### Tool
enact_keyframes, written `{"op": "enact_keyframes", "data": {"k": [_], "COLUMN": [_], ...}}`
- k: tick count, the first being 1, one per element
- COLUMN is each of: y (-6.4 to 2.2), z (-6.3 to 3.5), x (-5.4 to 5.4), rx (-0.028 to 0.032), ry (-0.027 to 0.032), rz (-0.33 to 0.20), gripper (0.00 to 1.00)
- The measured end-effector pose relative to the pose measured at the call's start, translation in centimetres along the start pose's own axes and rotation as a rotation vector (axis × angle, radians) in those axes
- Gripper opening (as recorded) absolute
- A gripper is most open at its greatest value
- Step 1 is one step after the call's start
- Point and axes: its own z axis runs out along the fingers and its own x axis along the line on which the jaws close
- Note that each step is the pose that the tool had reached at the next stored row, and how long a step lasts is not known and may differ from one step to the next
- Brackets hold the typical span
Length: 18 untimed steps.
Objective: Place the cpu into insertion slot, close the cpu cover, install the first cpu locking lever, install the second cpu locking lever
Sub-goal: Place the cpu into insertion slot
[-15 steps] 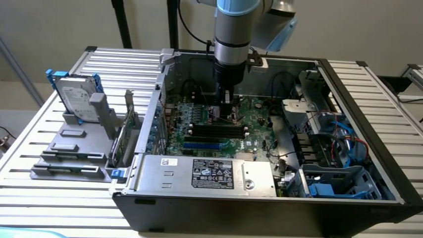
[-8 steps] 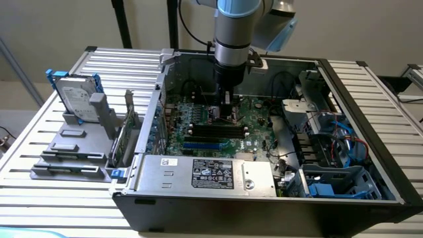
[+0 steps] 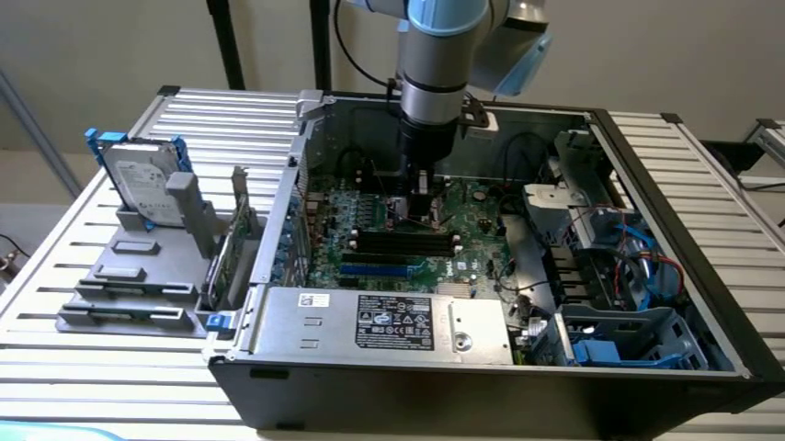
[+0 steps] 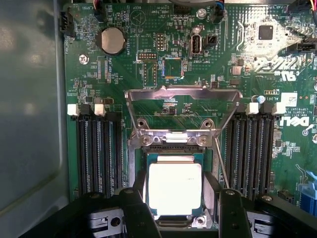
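The cpu (image 4: pixel 174 187) lies silvery face up in the insertion slot (image 4: pixel 173 150), whose black rim shows along the chip's edge. The cpu cover (image 4: pixel 183 92), a thin silvery frame, stands swung open past the slot, with green board showing through its window. A thin metal locking lever (image 4: pixel 222 168) runs slanted along one side of the slot. My gripper (image 4: pixel 181 201) holds the chip, with one dark finger (image 4: pixel 134 208) at each side of it. In the exterior view my gripper (image 3: pixel 424 209) reaches down into the computer case over the board's middle.
Long black memory slots (image 4: pixel 96 153) flank the socket on both sides. A large grey labelled metal box (image 3: pixel 381 317) sits at the case's front, with cables and blue drive bays (image 3: pixel 626 340) at the exterior view's right. A hard drive (image 3: pixel 142 179) stands on a grey rack outside the case.
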Motion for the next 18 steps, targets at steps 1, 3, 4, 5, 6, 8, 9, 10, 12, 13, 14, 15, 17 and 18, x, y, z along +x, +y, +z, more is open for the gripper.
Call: {"op": "enact_keyframes", "data": {"k": [1, 3, 4, 5, 6, 8, 9, 10, 12, 13, 14, 15, 17, 18], "y": [0.03, 0.07, 0.09, 0.1, 0.11, 0.13, 0.13, 0.14, 0.14, 0.15, 0.15, 0.15, 0.15, 0.15], "z": [0.02, 0.04, 0.05, 0.07, 0.08, 0.09, 0.11, 0.21, 0.3, 0.31, 0.32, 0.33, 0.35, 0.36], "x": [0.01, 0.02, 0.03, 0.03, 0.03, 0.03, 0.03, 0.03, 0.04, 0.04, 0.04, 0.04, 0.04, 0.04], "rx": [0.0006, 0.0017, 0.0018, 0.0019, 0.002, 0.0023, 0.0024, 0.0027, 0.0034, 0.0035, 0.0036, 0.0036, 0.0037, 0.0037], "ry": [0.0, -0.0003, -0.0002, -0.0001, 0.0001, -0.0001, -0.0001, 0.0, -0.0001, -0.0002, -0.0002, -0.0002, -0.0002, -0.0002], "rz": [0.0, 0.0, 0.0, 0.0, 0.0, 0.0, 0.0, 0.0, 0.0, 0.0, 0.0, 0.0, 0.0, 0.0], "gripper": [0.54, 0.54, 0.54, 0.54, 0.54, 0.54, 0.54, 0.54, 0.54, 0.54, 0.54, 0.54, 0.54, 0.54]}}
